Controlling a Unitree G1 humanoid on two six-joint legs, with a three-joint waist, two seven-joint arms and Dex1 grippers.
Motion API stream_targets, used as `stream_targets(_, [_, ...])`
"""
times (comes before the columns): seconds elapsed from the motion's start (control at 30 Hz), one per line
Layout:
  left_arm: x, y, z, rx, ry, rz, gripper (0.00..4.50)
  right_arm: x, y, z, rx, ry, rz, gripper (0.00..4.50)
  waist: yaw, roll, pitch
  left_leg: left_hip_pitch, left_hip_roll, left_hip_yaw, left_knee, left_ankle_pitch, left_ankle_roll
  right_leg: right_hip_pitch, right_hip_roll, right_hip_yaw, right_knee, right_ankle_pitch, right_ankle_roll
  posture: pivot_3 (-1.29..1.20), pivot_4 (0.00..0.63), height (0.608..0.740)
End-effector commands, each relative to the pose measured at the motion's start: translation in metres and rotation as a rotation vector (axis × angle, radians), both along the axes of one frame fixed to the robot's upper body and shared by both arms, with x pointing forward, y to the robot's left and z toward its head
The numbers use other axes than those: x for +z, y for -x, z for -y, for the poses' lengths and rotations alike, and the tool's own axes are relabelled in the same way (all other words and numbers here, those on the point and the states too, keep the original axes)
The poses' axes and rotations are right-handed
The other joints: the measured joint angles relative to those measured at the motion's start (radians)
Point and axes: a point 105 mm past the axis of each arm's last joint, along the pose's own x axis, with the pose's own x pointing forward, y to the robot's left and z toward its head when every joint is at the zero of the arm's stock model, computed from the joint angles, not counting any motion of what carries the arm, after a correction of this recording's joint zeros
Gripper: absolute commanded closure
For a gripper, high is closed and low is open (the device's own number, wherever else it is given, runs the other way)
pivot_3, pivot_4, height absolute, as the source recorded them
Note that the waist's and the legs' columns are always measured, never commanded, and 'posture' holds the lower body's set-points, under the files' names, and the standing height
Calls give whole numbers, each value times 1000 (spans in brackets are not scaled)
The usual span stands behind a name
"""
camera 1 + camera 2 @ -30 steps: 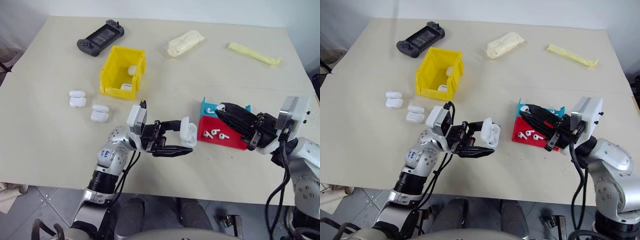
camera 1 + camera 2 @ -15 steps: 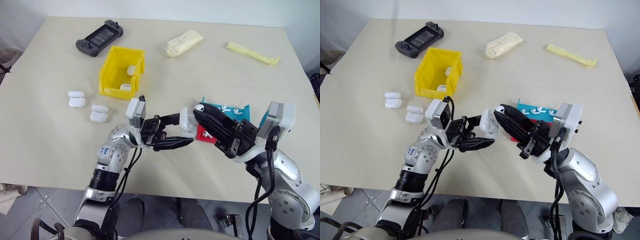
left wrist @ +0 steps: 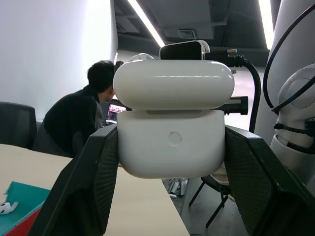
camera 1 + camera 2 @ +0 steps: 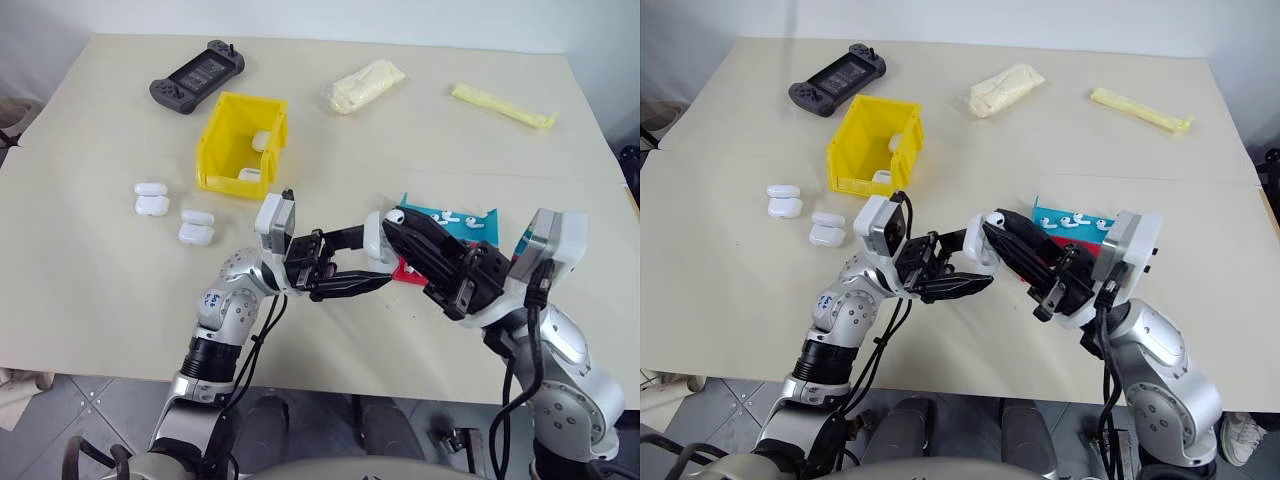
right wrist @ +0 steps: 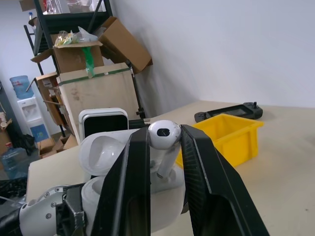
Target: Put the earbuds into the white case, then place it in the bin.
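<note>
Looking from the head, we see our left end effector (image 4: 372, 262) clamped on the white case (image 4: 376, 237), lid open, while at the right wrist our right end effector (image 5: 165, 147) pinches an earbud (image 5: 163, 136), stem pointing down, just above it.

The two eye views look from the robot's head forward and down on the whole table (image 4: 100, 300), from some distance. Both share the same scene; in the right eye view things sit a little more to the left of the frame, for example the bin (image 4: 875, 145).

The left wrist view looks very near along the left gripper (image 3: 170, 162), almost level, past the white case (image 3: 172, 125) in the center toward the room and a person (image 3: 78, 115) at middle left.

The right wrist view looks along the right gripper (image 5: 165, 147), near to an earbud (image 5: 164, 135) at center, and faces across the table to the bin at right, which the eye views share.
</note>
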Motion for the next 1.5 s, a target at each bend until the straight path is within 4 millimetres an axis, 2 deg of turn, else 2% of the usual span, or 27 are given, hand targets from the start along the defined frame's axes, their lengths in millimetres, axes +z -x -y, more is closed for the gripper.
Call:
stream_targets(0.03, [15, 8, 4, -32, 54, 53, 1709, -6, 1, -6, 31, 28, -12, 3989, 0, 0, 0, 0, 0, 0, 0, 0, 0, 0, 0, 0, 0, 0, 0, 0, 150, 740])
stream_targets(0.2, [24, 1, 6, 14, 104, 60, 1709, -18, 5, -9, 94, 81, -56, 3989, 1, 0, 0, 0, 0, 0, 0, 0, 0, 0, 0, 0, 0, 0, 0, 0, 150, 740])
stream_targets(0.4, [26, 0, 9, 23, 123, 73, 1709, -23, 7, -6, 135, 119, -86, 3989, 1, 0, 0, 0, 0, 1, 0, 0, 0, 0, 0, 0, -1, 0, 0, 0, 150, 740])
stream_targets(0.47, [26, -1, 10, 24, 131, 79, 1709, -23, 7, -5, 142, 128, -92, 3251, 2, 0, 0, 0, 0, 1, 0, 0, 0, 0, 0, 0, -1, 0, 0, 0, 150, 740])
stream_targets(0.77, [24, -1, 15, 9, 144, 103, 1709, -14, 1, 6, 136, 150, -72, 505, 3, 0, 0, 0, 0, 1, 0, 0, 0, 1, 0, 0, -1, 0, 0, 0, 150, 740])
stream_targets(0.83, [24, -2, 15, 11, 150, 104, 1709, -9, 0, 9, 125, 143, -64, 29, 3, 0, 0, 0, 0, 1, 0, 0, 0, 1, 0, 0, -1, 0, 0, 0, 150, 740])
stream_targets(1.0, [19, -7, 13, 49, 151, 103, 1709, -3, -4, 28, 62, 172, -52, 29, 4, 0, 0, 0, 0, 1, 0, 0, 0, 1, 0, 0, -2, 0, 0, 0, 150, 740])
stream_targets(1.27, [2, -11, -2, 89, 95, 139, 1709, -9, -3, 84, -127, 327, -62, 29, 8, -1, 0, -1, -1, 4, 0, 0, 1, 2, 0, 0, -3, 0, 0, 0, 150, 740])
stream_targets(1.37, [0, -11, -5, 90, 81, 156, 1709, -17, 1, 104, -198, 358, -102, 29, 9, -1, 0, -1, -1, 5, -1, 0, 1, 2, 0, -1, -3, 0, 0, 0, 150, 740])
stream_targets(1.5, [-5, -9, -14, 97, 44, 198, 1709, -40, 15, 138, -307, 492, -172, 29, 10, -1, 0, 0, 0, 6, 0, 0, 1, 3, 1, -1, -3, 0, 0, 0, 150, 740])
